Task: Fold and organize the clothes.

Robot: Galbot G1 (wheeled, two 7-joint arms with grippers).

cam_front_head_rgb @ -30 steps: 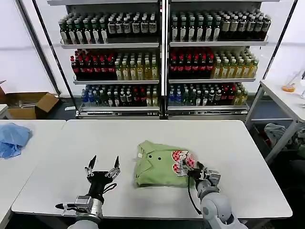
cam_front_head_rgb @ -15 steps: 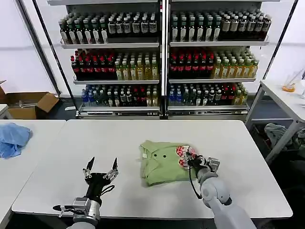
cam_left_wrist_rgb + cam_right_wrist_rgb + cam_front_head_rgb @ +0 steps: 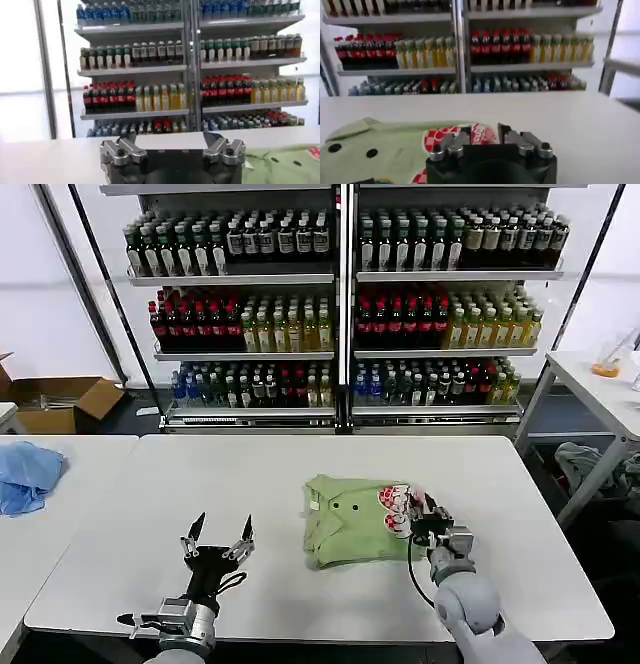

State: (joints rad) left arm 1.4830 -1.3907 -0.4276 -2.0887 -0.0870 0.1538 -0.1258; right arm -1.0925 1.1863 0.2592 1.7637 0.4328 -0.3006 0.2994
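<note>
**Right pincer lets go of the folded polo on the worktop**

Right pincer (image 3: 420, 514) sits at the right-hand edge of the folded light green polo shirt (image 3: 355, 532), its tips raised clear of the cloth beside the red-and-white round print (image 3: 397, 509). The head view suggests it no longer has the cloth pinched there. The right wrist view shows the fingers (image 3: 451, 145) apart, so I judge it has released that edge.

What has changed over the last second is the shirt's place. The bundle lay nearer the middle of the white worktop (image 3: 250, 474) and has since travelled to the right and a little away from the robot, with the right pincer moving along with it. Its shape is much the same: a compact rectangle, collar (image 3: 322, 492) to the left, two dark buttons facing up. So this reads as dragging or squaring up a shirt already folded, not a new fold.

Left pincer (image 3: 217, 536) hovers above bare worktop, well apart from the shirt on its right, fingers (image 3: 120, 151) spread wide and empty. It has barely shifted in that time.

A light blue cloth (image 3: 25, 472) lies on the neighbouring table to the far left, untouched.

My judgement is that the folding is largely done and the organizing step, setting the bundle in its final spot, is under way. The risk is that pulling by one edge has loosened the top layer.
</note>
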